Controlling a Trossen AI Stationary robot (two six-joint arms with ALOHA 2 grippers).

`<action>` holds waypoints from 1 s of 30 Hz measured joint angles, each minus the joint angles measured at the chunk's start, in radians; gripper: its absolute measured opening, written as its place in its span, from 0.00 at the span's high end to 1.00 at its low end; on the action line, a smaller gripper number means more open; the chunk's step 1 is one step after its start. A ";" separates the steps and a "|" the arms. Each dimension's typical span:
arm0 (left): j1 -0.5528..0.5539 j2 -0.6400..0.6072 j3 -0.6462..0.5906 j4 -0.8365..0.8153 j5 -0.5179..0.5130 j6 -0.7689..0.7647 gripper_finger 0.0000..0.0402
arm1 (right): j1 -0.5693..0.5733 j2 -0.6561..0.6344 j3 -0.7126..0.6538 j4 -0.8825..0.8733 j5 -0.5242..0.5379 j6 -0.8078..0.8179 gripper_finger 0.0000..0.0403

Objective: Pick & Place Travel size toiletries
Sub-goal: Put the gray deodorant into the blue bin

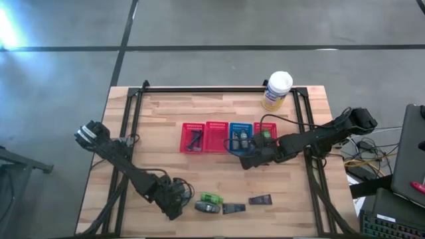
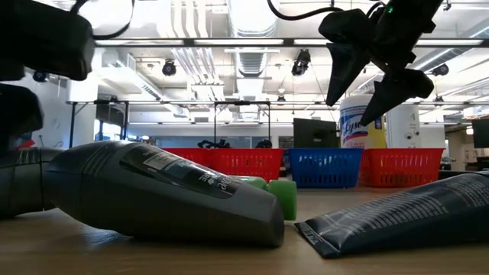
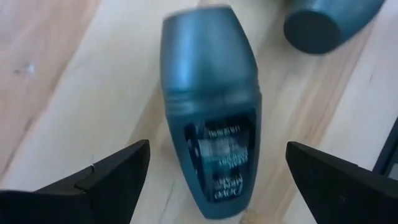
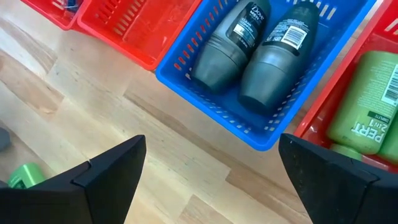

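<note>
In the blue basket [image 4: 261, 134]: two grey bottles [image 4: 231, 40].

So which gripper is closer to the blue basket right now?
The right. The right gripper hangs open just at the blue basket's near edge, while the left gripper is open over the grey roll-on at the table's front.

Wooden table [image 1: 166, 113]. Four baskets [image 1: 229, 137] in mid-table row; yellow canister [image 1: 276, 91] near far edge; toiletries [image 1: 232, 203] along near edge.
</note>
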 joint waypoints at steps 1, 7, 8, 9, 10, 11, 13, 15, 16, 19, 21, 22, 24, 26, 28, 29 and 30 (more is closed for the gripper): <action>0.009 -0.001 0.000 -0.001 0.001 0.006 0.05 | 0.000 0.000 0.000 0.000 0.000 0.000 0.10; 0.049 -0.005 0.005 0.000 0.000 0.065 0.05 | 0.000 0.000 0.000 -0.001 0.000 0.000 0.10; 0.048 -0.006 0.005 -0.001 0.003 0.064 0.05 | 0.000 0.000 0.000 -0.002 0.000 0.000 0.10; 0.046 -0.006 0.005 -0.001 0.004 0.057 0.05 | 0.000 0.000 0.000 -0.003 0.000 0.004 0.10; 0.040 -0.005 0.005 -0.001 0.006 0.046 0.05 | 0.000 0.000 -0.001 -0.005 0.000 0.009 0.10; 0.034 -0.006 0.005 -0.001 0.006 0.032 0.05 | 0.000 0.000 -0.001 -0.005 0.000 0.013 0.10; 0.027 -0.002 0.005 0.000 0.004 0.014 0.05 | 0.000 0.000 -0.001 -0.008 0.000 0.018 0.10; 0.020 0.008 0.005 0.000 -0.002 0.009 0.05 | 0.000 0.000 -0.001 -0.010 0.000 0.019 0.10; 0.018 0.016 0.005 0.000 -0.003 0.009 0.05 | 0.000 0.000 -0.001 -0.012 0.000 0.018 0.10; 0.008 0.038 0.005 0.000 -0.010 0.010 0.06 | 0.000 0.000 -0.001 -0.026 0.002 0.019 0.10; -0.001 0.055 0.008 -0.002 -0.029 0.011 0.07 | 0.000 0.000 -0.002 -0.029 0.002 0.019 0.10; -0.006 0.062 0.009 -0.003 -0.046 0.010 0.07 | 0.000 0.000 -0.002 -0.029 0.002 0.019 0.10; -0.013 0.074 0.009 -0.007 -0.075 -0.001 0.10 | 0.000 0.000 -0.002 -0.030 0.002 0.018 0.10; -0.016 0.076 0.009 -0.015 -0.089 -0.009 0.15 | 0.000 0.000 -0.002 -0.031 0.002 0.018 0.10; -0.018 0.076 0.008 -0.024 -0.102 -0.009 0.22 | 0.000 0.000 -0.002 -0.031 0.002 0.015 0.10; -0.019 0.076 0.008 -0.029 -0.105 -0.004 0.27 | 0.000 0.000 -0.002 -0.031 0.002 0.015 0.10; -0.019 0.076 0.007 -0.035 -0.106 0.005 0.32 | 0.000 0.000 -0.002 -0.030 0.002 0.015 0.10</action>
